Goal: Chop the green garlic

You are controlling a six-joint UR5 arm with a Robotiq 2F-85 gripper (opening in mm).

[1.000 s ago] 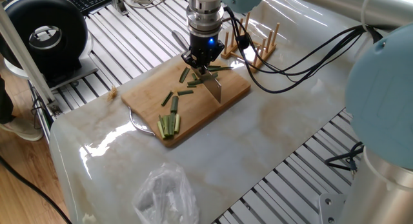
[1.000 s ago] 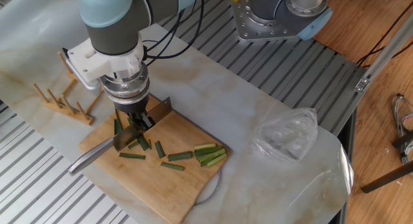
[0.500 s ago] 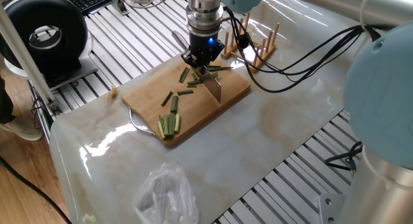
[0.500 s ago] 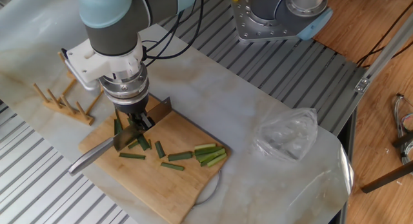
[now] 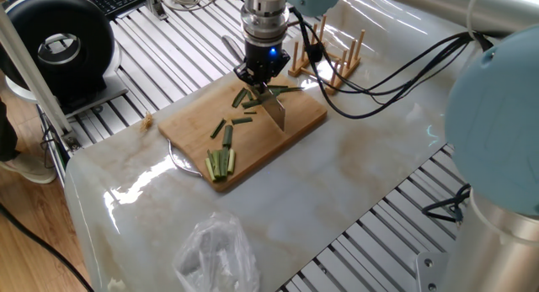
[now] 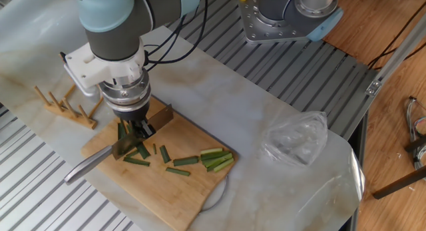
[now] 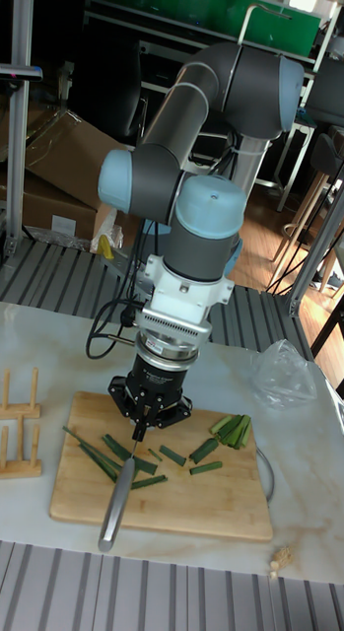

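The black two-finger gripper [image 6: 136, 129] is clenched on a steel kitchen knife [image 6: 100, 162], holding it by the top edge of the blade, near the middle of its length, with the flat rectangular blade [image 5: 276, 114] standing on edge over the far half of the pale wooden chopping board [image 6: 190, 191]. Directly beneath and beside the blade lies the green garlic [image 7: 104, 458], thin flat dark-green strips, the longest uncut lengths fanned out at the end of the board nearest the wooden peg rack [image 5: 333, 63], while several short cut segments [image 6: 174, 162] are scattered across the middle of the board. A neat bundle of paler yellow-green sticks [image 6: 217, 159] sits apart at the opposite end. The stalk looks very light, limp and flexible, so it will likely slide or roll under a blade that comes down at a slant, and loose pieces may cling to the steel and lift with it. With no second arm to pin it, a straight downward press across the strip seems the safest way to part it. Were it to be moved, the middle of a long strip offers the best hold, though its flatness against the board would make pinching awkward. A crumpled clear plastic bag [image 5: 216, 252] rests well away on the marble-patterned tabletop [image 5: 362, 170].
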